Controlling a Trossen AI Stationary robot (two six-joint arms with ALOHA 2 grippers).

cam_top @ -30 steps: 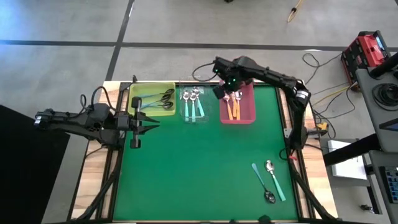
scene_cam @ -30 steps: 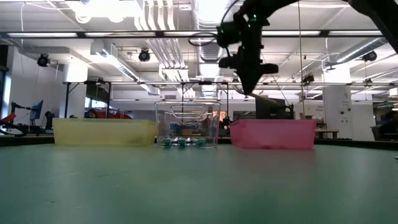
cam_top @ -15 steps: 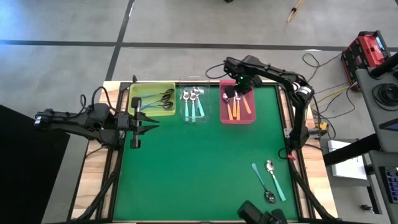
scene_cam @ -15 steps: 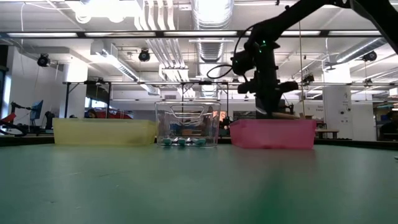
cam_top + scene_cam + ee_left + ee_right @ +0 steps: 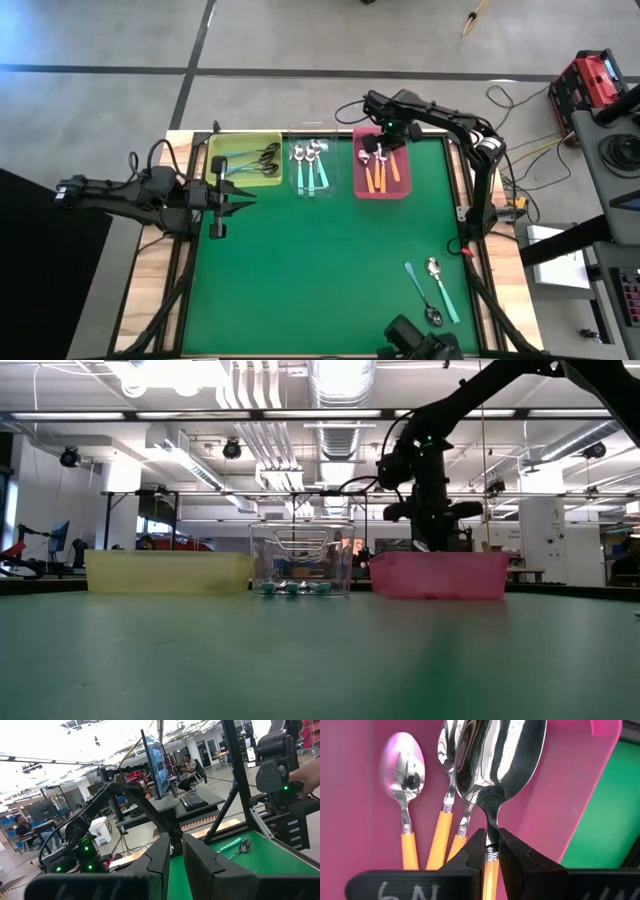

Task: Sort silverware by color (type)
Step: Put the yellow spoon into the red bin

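**Across the green table: sorting mostly done, two spoons left**

Across the green table (image 5: 320, 260) the sorting looks close to finished. Three bins stand in a row along the far edge: the yellow bin (image 5: 243, 159) holds dark-bowled spoons, the clear bin (image 5: 312, 168) teal-handled silver ones, and the pink bin (image 5: 382, 165) the orange-handled set. Two teal-handled spoons (image 5: 433, 291) lie loose near the right front corner, well apart from the bins (one bowl silver, one dark, so likely bound for different bins).

The right gripper (image 5: 487, 851) hangs over the pink bin, its fingers pinched on the neck of an orange-handled spoon (image 5: 492, 765). That spoon's long axis runs straight out from the fingertips, bowl leading and handle trailing back between them, roughly parallel to the orange spoons already lying in the bin. It has not been let go.

The left gripper (image 5: 225, 200) waits near the table's left edge, its fingers close together with only a narrow gap.
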